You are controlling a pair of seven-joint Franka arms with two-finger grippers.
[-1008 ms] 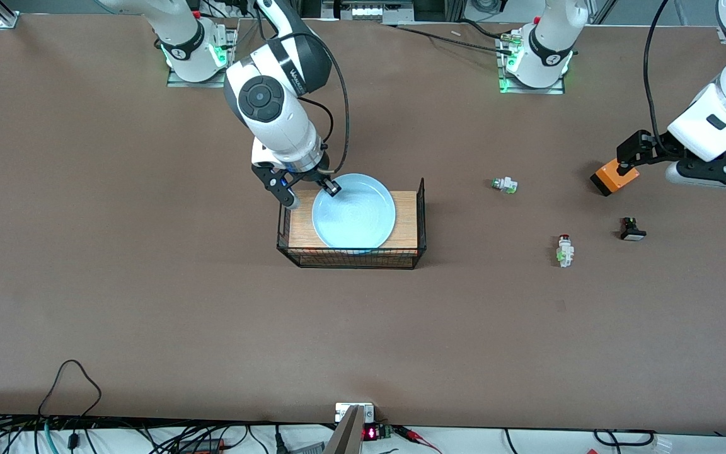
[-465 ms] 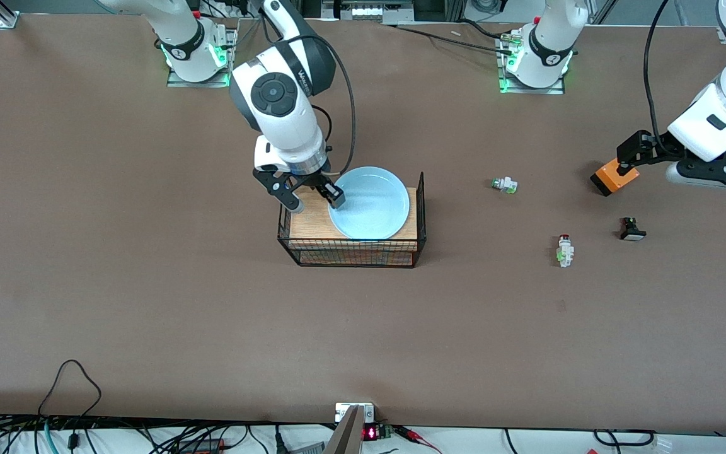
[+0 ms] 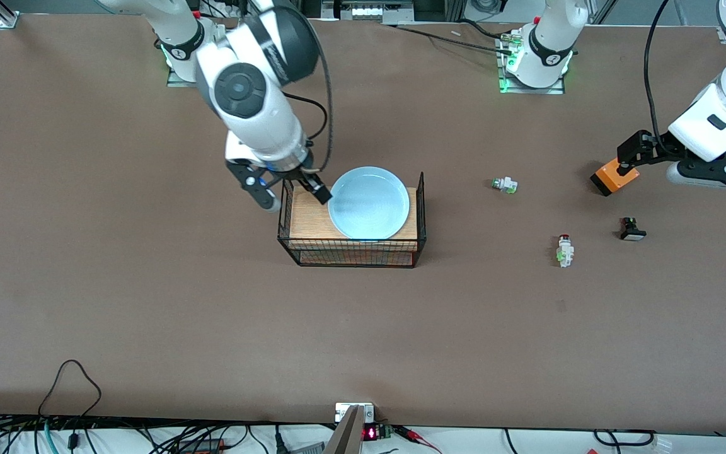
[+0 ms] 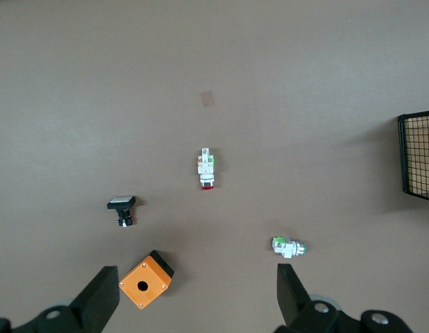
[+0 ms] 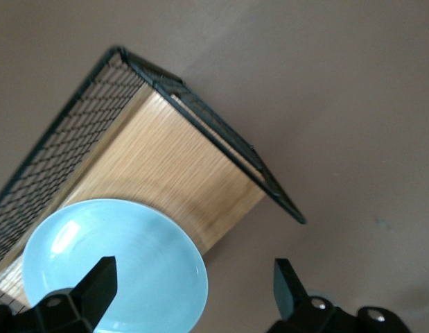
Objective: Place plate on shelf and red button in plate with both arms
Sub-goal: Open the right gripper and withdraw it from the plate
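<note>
The plate, a round, pale light-blue, shallow glossy dish, is now seen lying flat on the wooden floor of the black wire basket, near the middle of the front view. A second ago it was still pinched at its rim; it has since been let go and has slid toward the basket's end wall on the right of the frame. The right claw has been spread wide and drawn back to the upper left of the plate, over the basket's corner, with nothing between its fingers. From this the plate's half of the task is judged done, and the button's half not yet begun.

The left claw is held spread and empty at the right edge of the front view, above the brown tabletop, beside an orange box with a round hole; this arm waits.

The red button, a tiny switch with a white body, red cap and green spot, is found lying on its side on the tabletop, right of centre, well apart from the basket. Its long axis runs nearly up and down the front view, and its red cap is pointed toward the top of the frame. A white switch with a green cap and a black switch with a white cap are seen near it.
</note>
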